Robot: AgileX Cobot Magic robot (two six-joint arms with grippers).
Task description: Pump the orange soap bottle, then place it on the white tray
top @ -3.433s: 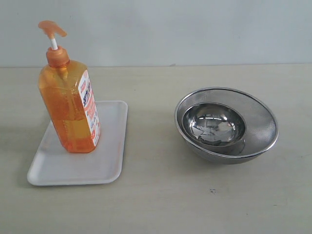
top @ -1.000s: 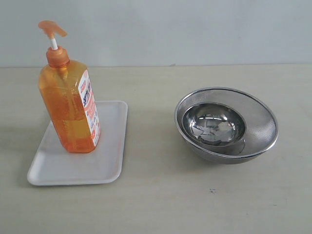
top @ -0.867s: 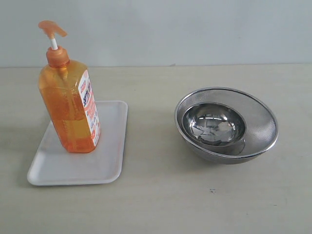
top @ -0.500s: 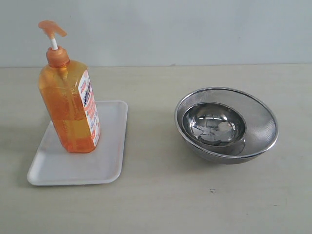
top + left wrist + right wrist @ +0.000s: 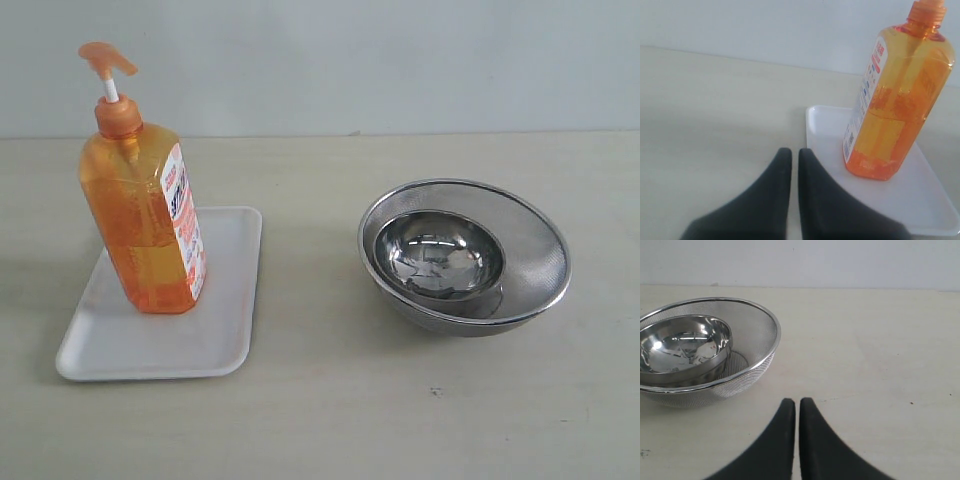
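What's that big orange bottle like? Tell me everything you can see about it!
The orange soap bottle is tall, boxy and see-through orange plastic, with orange liquid inside. On top is an orange pump head on a white stem. A white label with printing covers one side. It stands upright on the white tray, and only the tray touches it.

The orange soap bottle (image 5: 143,215) is recorded standing upright on the white tray (image 5: 225,330), toward its far left part, with the orange pump head raised on a white stem and the white label turned rightward. The tray is noted lying flat, rectangular, round-cornered and low-rimmed.
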